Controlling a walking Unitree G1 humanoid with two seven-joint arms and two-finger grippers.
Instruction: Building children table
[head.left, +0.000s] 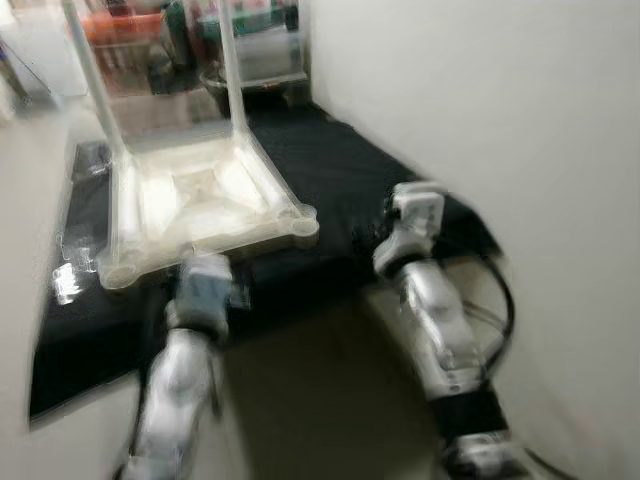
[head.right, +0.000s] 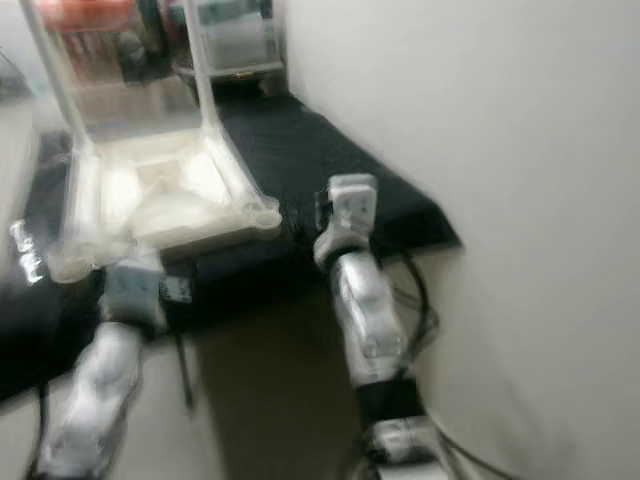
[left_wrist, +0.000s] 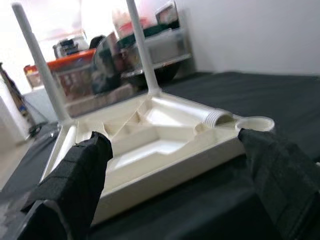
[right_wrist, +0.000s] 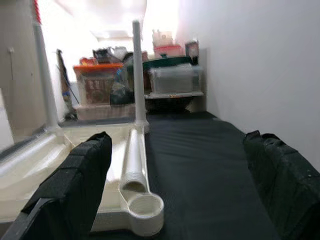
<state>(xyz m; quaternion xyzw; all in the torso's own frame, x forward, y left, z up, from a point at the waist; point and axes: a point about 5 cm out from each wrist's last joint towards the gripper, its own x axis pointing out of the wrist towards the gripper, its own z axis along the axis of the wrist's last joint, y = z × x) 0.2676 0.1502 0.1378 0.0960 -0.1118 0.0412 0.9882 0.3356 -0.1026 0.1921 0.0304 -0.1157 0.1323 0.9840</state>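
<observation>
My left gripper (left_wrist: 165, 185) is spread wide, just short of the upturned white tabletop (head.left: 200, 205) on the black mat (head.left: 330, 170) ahead. My right gripper (right_wrist: 175, 180) is equally wide, facing its corner socket (right_wrist: 145, 207) and a loose leg (right_wrist: 134, 160).

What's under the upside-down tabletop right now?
The white tabletop lies upside down on a black mat that spreads past its near and right edges, two legs standing up from it. Whatever lies directly beneath the top is covered.
</observation>
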